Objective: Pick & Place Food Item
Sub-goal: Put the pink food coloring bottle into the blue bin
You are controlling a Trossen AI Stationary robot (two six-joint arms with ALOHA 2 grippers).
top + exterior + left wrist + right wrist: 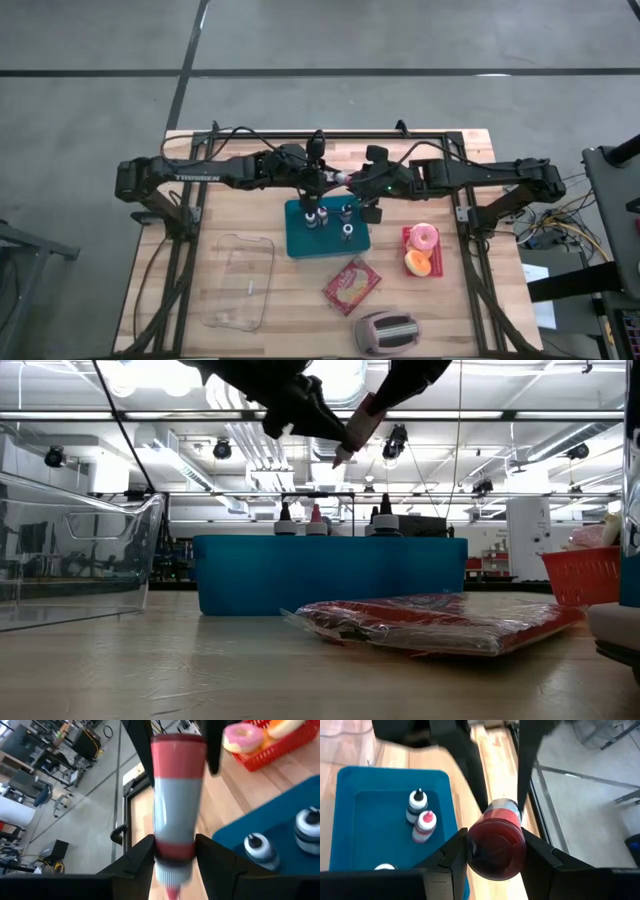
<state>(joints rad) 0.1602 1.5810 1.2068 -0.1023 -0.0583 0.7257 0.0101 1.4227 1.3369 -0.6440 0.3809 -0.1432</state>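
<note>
Mid-handover above the tray (327, 240): both tools, left (172, 851) and right (495, 851), clamp the bottle (176, 795). Next, release one.

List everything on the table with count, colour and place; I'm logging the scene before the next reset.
bin: one, teal, table centre, under the hands.
small bottles: at least four, white bodied with dark or red caps, upright in the bin.
red bottle: one, red and grey, in the air above the bin, gripped at both ends.
clear tub: one, transparent, left of the bin.
snack packet: one, red, flat, in front of the bin.
basket: one, red, right of the bin.
doughnut: one, pink, in the basket.
orange food: one, in the basket, kind unclear.
toaster: one, grey, front edge.
left hand: closed on the red bottle's nozzle end.
right hand: closed on its base.
</note>
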